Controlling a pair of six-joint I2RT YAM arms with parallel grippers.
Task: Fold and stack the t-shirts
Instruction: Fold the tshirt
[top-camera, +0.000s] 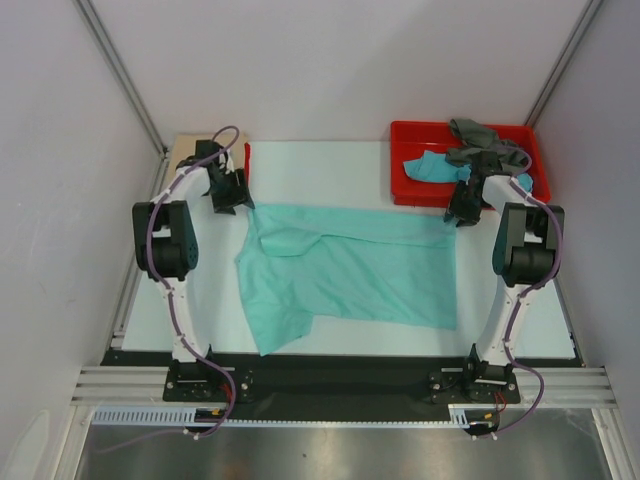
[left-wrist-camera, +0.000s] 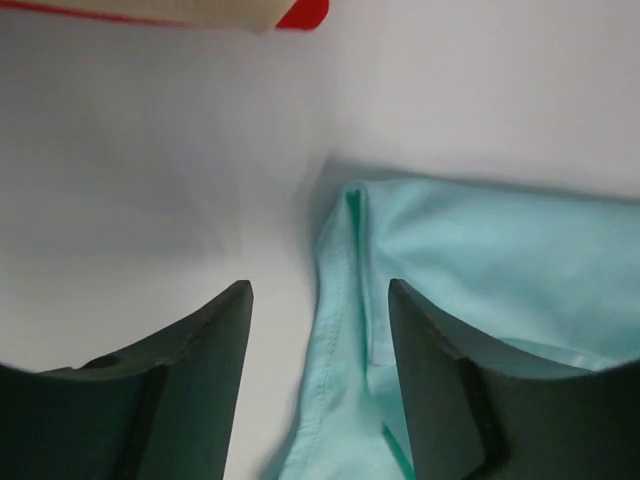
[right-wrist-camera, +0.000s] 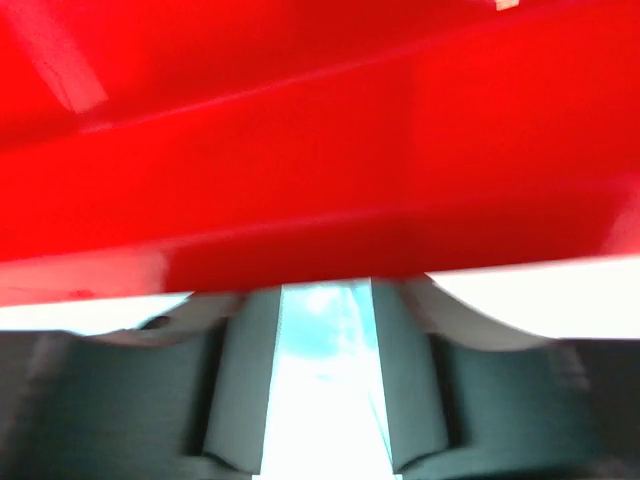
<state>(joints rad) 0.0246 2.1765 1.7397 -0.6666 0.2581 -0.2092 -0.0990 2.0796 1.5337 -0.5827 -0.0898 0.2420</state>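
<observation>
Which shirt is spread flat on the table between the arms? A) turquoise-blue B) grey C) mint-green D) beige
C: the mint-green t-shirt lies spread on the table, while the grey t-shirt and the turquoise-blue t-shirt sit in the red tray.

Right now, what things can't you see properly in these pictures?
- Right wrist view: it is too bright to see the mint-green shirt clearly between the open fingers.
- Top view: the grey shirt and turquoise shirt heap up in the red tray, hiding anything beneath.
- Left wrist view: a beige thing and a red thing are cut off by the top edge.
</observation>
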